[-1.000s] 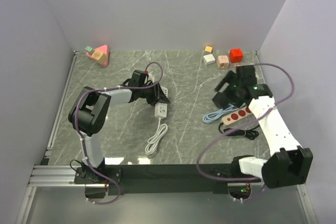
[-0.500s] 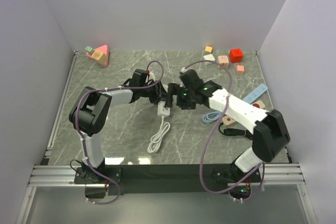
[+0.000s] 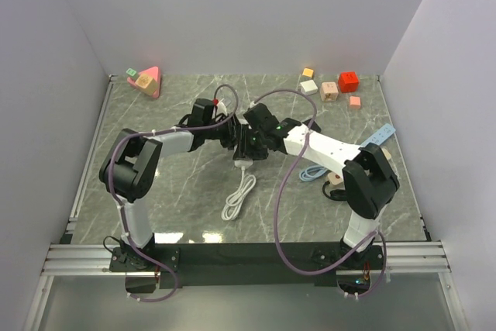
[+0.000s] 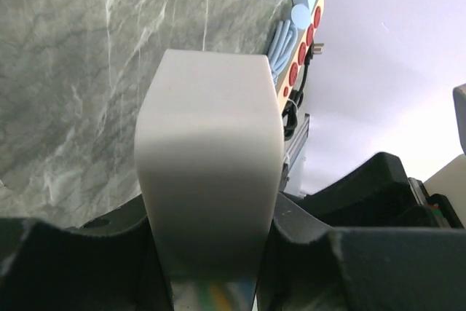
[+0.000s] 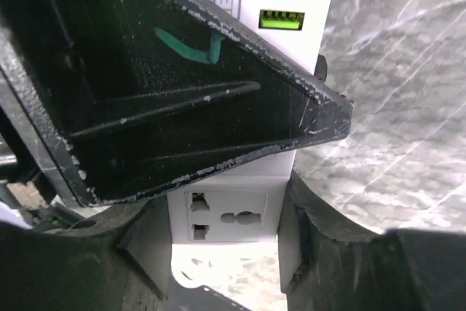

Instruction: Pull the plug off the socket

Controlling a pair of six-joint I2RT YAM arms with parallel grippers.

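Marbled desk boxed in by plain pale walls

A grey-green desk (image 3: 178, 191) with thin white veining fills the middle of the top view. The back wall (image 3: 248, 13) closes it along the top of the frame, the left wall (image 3: 39, 114) and the right wall (image 3: 457, 75) at the sides, all bare and pale lilac-white. An aluminium rail (image 3: 85, 184) runs down the desk's left edge, and a black bar (image 3: 232, 254) crosses the lower edge. The light is soft and even, with a small glare patch (image 3: 167, 236) at lower left.

The white plastic power strip (image 5: 231, 213) carries the cut-off printed letters "OCKET" and a "4"; nothing else is legible.
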